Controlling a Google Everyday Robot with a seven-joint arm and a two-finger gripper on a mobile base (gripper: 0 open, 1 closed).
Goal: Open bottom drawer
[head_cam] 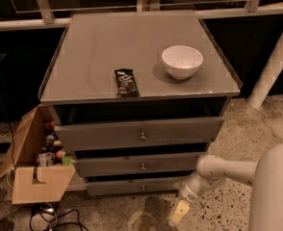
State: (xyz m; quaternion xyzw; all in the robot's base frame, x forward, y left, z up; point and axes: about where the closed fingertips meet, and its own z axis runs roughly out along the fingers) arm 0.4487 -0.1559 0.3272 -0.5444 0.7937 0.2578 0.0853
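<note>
The grey cabinet (132,52) has three flat drawer fronts, each with a small round metal knob. The bottom drawer (132,186) is the slimmest front, just above the floor, with its knob (142,187) at the centre. It stands out slightly from the cabinet, like the two above it. My gripper (179,213) hangs from the white arm (218,170) at the lower right. It is near the floor, in front of and to the right of the bottom drawer, apart from the knob.
A white bowl (182,61) and a dark snack bar (126,83) lie on the cabinet top. An open cardboard box (33,167) with bottles stands on the floor at the left, with cables (55,215) beside it. A white post (276,52) rises at the right.
</note>
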